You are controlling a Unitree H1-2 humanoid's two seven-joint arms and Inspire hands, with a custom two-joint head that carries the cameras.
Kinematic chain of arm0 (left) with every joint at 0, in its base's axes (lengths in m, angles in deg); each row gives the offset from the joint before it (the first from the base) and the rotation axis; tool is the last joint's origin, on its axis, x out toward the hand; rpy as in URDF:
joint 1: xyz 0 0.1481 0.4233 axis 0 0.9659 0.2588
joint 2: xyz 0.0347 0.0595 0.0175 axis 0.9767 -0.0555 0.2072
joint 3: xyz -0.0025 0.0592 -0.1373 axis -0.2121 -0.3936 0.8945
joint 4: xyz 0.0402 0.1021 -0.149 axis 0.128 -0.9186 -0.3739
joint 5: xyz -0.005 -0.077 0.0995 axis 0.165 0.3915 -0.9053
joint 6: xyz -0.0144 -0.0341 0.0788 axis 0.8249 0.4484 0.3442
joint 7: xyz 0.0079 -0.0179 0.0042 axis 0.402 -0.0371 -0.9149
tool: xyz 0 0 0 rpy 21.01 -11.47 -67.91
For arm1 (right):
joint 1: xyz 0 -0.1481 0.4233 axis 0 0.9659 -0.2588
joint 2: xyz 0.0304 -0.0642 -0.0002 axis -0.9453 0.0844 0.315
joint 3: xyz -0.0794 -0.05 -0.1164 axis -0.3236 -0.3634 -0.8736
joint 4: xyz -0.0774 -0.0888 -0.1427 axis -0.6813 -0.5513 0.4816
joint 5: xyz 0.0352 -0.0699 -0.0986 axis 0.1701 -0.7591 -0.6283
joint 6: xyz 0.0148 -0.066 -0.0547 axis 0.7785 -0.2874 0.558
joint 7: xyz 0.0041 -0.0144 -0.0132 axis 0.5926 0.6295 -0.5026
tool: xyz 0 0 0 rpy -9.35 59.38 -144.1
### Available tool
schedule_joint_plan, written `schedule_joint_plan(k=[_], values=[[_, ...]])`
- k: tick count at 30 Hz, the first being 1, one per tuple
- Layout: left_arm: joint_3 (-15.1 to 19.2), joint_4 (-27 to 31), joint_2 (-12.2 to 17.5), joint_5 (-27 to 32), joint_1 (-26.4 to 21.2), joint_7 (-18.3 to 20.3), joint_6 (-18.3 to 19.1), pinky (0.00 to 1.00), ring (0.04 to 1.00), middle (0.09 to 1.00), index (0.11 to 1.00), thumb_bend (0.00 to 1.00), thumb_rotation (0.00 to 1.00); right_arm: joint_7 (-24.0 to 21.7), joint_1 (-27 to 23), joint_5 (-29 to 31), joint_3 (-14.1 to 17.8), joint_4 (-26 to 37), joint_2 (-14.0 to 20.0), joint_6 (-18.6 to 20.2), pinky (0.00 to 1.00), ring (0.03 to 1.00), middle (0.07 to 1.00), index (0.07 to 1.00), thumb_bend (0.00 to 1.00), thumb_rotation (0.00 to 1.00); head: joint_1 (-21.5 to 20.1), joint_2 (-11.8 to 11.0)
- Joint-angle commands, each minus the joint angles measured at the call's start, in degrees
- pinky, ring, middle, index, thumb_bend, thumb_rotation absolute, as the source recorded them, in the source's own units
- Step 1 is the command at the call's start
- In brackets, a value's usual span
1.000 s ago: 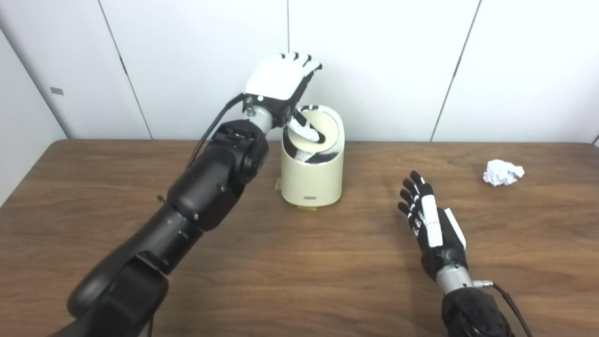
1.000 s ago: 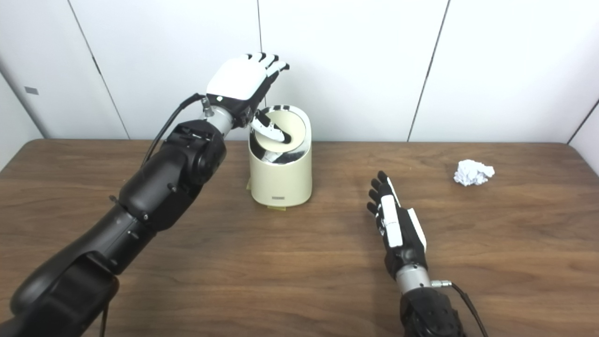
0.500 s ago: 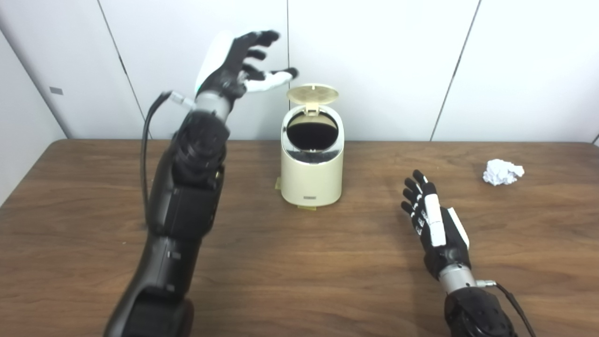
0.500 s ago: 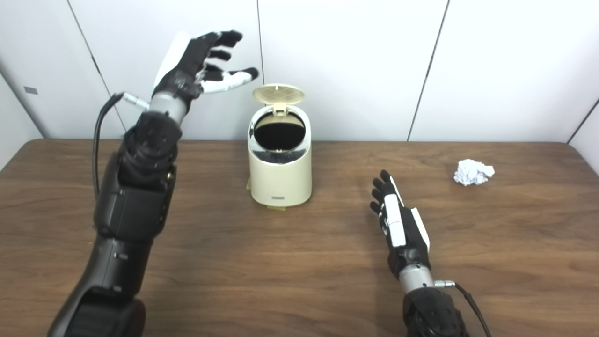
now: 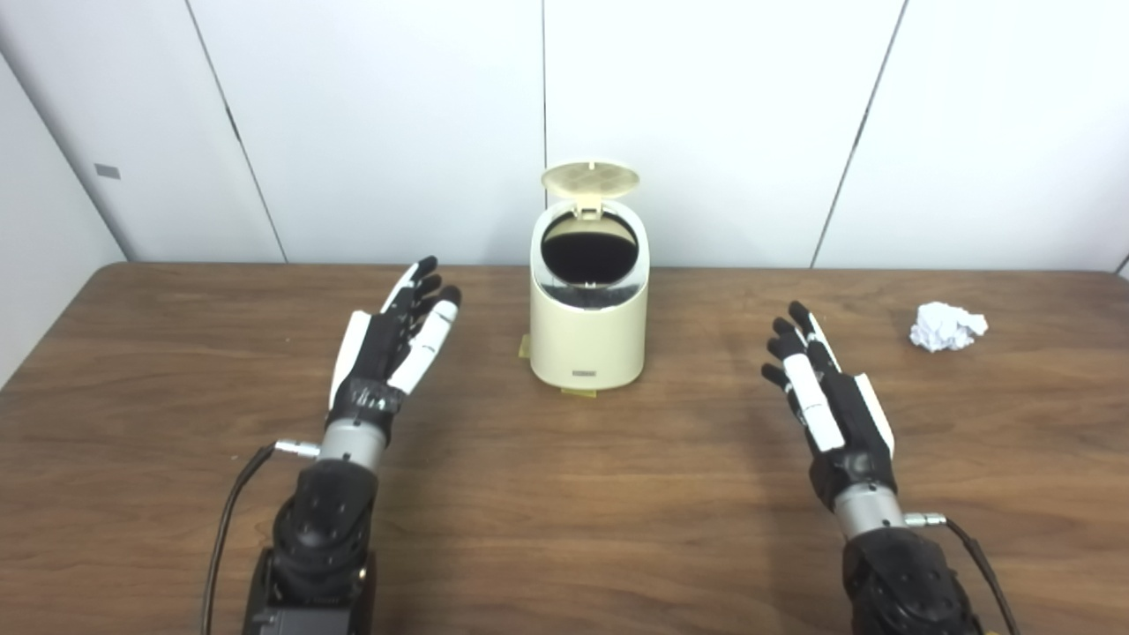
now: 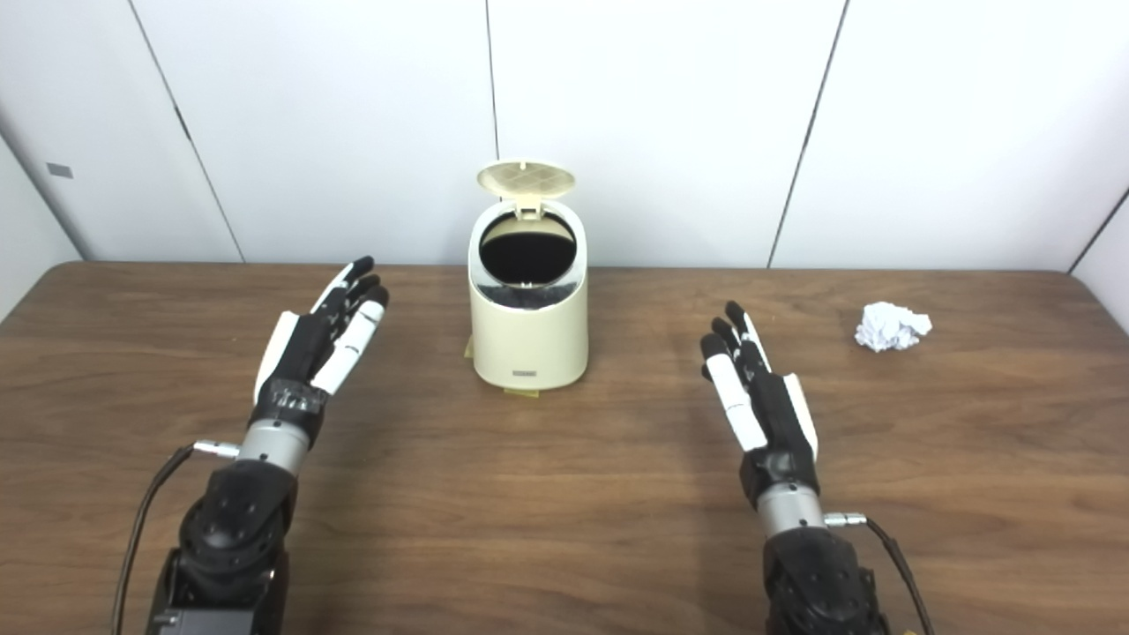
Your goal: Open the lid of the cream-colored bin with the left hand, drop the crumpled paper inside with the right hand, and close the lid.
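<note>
The cream-colored bin [image 5: 588, 331] stands upright near the back of the brown desk [image 5: 564, 529], about in the middle. Its round lid [image 5: 590, 177] is up and tips back behind the dark hole in the top. You can see into the hole, but it is too dark to tell what is inside.

The left hand [image 5: 391, 347] is over the desk, to the left of the bin and a bit closer to the robot. Its fingers [image 5: 427, 280] are straight and spread a little, pointing toward the back and slightly toward the bin. It holds nothing. It does not touch the bin or the lid.

The right hand [image 5: 827, 397] is over the desk on the other side of the bin, also closer to the robot. Its fingers [image 5: 801, 316] are stretched out and a little apart, and it holds nothing too.

The crumpled paper [image 5: 947, 325] lies on the desk far to the right, near the desk's right edge. It is well apart from the right hand's fingertips, off to their right and a little farther back. The bin sits between the two hands, and the paper is far from the bin.
</note>
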Motion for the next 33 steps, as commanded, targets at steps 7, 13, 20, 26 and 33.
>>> schedule_joint_plan(k=[7, 13, 20, 26, 33], values=[[-0.2, 1.4, -1.2, 4.3, 3.7, -1.7, -4.0, 1.00, 0.972, 0.964, 1.000, 0.51, 1.00, 0.5, -6.6, -2.4, 2.7, 1.7, 4.4, 0.5, 0.82, 0.906, 0.937, 0.951, 0.56, 0.48, -4.4, -1.2], [1.8, -0.3, -1.6, 8.0, 5.3, -3.3, -6.3, 0.97, 0.973, 0.973, 1.000, 0.45, 0.99, 0.4, -10.3, -9.0, 4.5, -0.3, 13.8, 2.9, 0.84, 0.886, 0.895, 0.878, 0.72, 0.35, -10.2, -2.6], [-0.1, -1.3, -0.2, 5.2, 5.7, -4.2, -7.4, 1.00, 0.997, 0.975, 1.000, 0.47, 0.99, 1.1, -12.1, -13.3, 6.8, 2.3, 19.1, 9.3, 0.81, 0.867, 0.872, 0.839, 0.74, 0.20, -15.6, -2.7], [-1.3, -1.7, 0.5, 5.0, 6.7, -4.2, -7.9, 1.00, 1.000, 0.994, 1.000, 0.50, 0.97, 2.2, -13.6, -20.8, 5.5, -0.2, 22.5, 10.4, 0.74, 0.820, 0.837, 0.834, 0.75, 0.06, -18.4, -2.7], [-1.2, -0.4, 1.2, 5.3, 6.5, -4.3, -7.7, 1.00, 1.000, 0.976, 1.000, 0.44, 0.99, 0.7, -16.1, -25.7, 2.8, -6.9, 26.9, 10.7, 0.73, 0.835, 0.855, 0.825, 0.83, 0.00, -20.3, -2.9]])
